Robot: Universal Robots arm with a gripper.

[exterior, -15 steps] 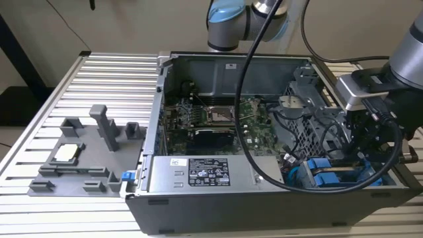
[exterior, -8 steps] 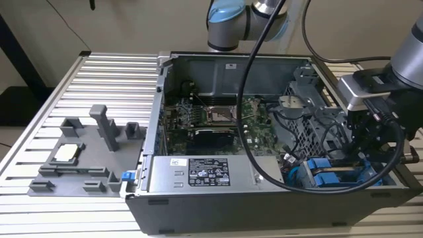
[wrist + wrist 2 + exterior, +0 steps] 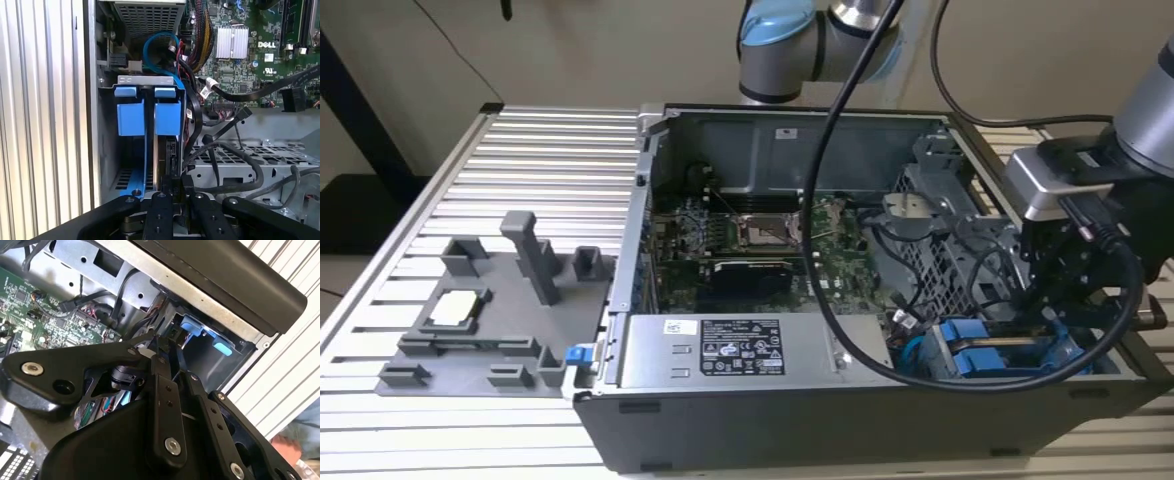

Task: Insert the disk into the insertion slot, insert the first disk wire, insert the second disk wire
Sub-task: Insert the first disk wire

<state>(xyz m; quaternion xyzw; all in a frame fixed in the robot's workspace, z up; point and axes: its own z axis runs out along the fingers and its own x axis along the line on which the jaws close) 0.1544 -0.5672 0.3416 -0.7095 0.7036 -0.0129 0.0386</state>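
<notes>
Claw [image 3: 172, 189] is pinched nearly closed, apparently on the plug of a black disk wire. Disk stands edge-on in insertion slot [image 3: 145, 80], straight ahead of claw. It looks rigid, weighty and shock-sensitive; best held by its side edges.

In the exterior view the arm's wrist [image 3: 1074, 190] hides the drive cage [image 3: 947, 250] at its end on the exterior view's right. In both wrist views the pincer [image 3: 162, 342] [image 3: 173, 181] is cut off by the edge, and the first shows the disk edge-on in the slot [image 3: 161, 150] ahead of it.
</notes>
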